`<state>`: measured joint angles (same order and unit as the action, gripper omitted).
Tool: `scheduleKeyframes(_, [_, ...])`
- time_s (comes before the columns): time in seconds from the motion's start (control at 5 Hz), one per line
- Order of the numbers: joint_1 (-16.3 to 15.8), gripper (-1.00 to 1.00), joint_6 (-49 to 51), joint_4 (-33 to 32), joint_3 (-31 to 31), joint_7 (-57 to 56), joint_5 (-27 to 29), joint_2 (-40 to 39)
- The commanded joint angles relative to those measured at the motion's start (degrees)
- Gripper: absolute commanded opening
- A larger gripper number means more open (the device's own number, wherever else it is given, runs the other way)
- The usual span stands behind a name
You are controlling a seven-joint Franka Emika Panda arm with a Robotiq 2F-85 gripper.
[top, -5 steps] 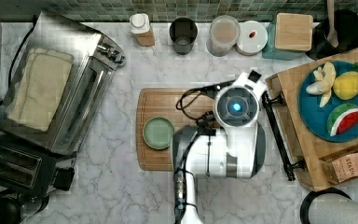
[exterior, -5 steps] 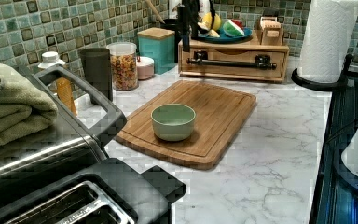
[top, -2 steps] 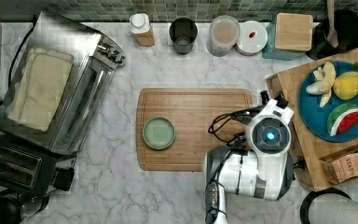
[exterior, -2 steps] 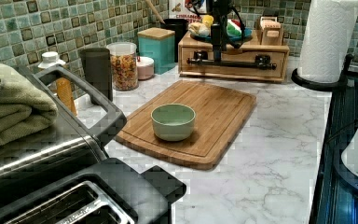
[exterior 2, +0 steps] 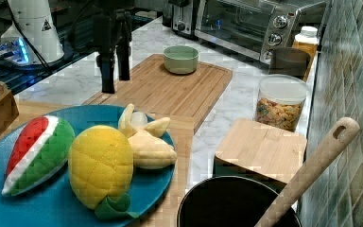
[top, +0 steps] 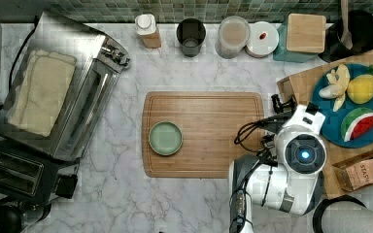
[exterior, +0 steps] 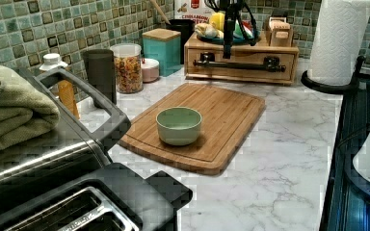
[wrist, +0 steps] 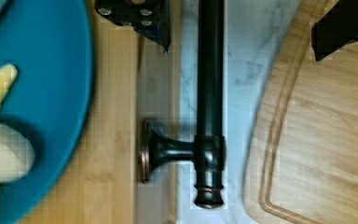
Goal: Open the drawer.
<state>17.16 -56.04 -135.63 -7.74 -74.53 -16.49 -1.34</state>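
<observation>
Gripper (wrist: 242, 28) is spread wide, holding nothing, with one finger (wrist: 140, 16) on the stand side of the handle (wrist: 209, 102) and the other out over the board (wrist: 326, 140). The bar runs between them, so it looks lined up to drop and pinch across the bar. Judgement: descent and closing are not done yet. In the left view the fingers (exterior: 228, 29) hang just above the handle, with the drawer (exterior: 243, 61) shut flush in the stand.

Grip point looks about centred, near the middle of the bar between its posts. Pulling from there should hardly rack the drawer.

Just stand-side of the gripper sits the blue plate (wrist: 51, 93) with toy fruit on the stand top. Its rim comes close to the near finger, so clearance is tight there.

Pull path runs outward over bare marble, then the board. The board's corner lies close under the handle and may limit travel. The bowl (top: 165, 138) is well away on the board. Arm cables (top: 250, 131) hang loose on the board side.
</observation>
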Motion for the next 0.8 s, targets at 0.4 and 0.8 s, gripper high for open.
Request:
scheduleKeyframes(0.4, [1.7,1.0,-3.0,0.1,0.1,-3.7,6.9,-2.9])
scheduleKeyframes(0.8, [3.5,1.0,-7.0,0.3,-0.7,-8.3,8.7,-6.0])
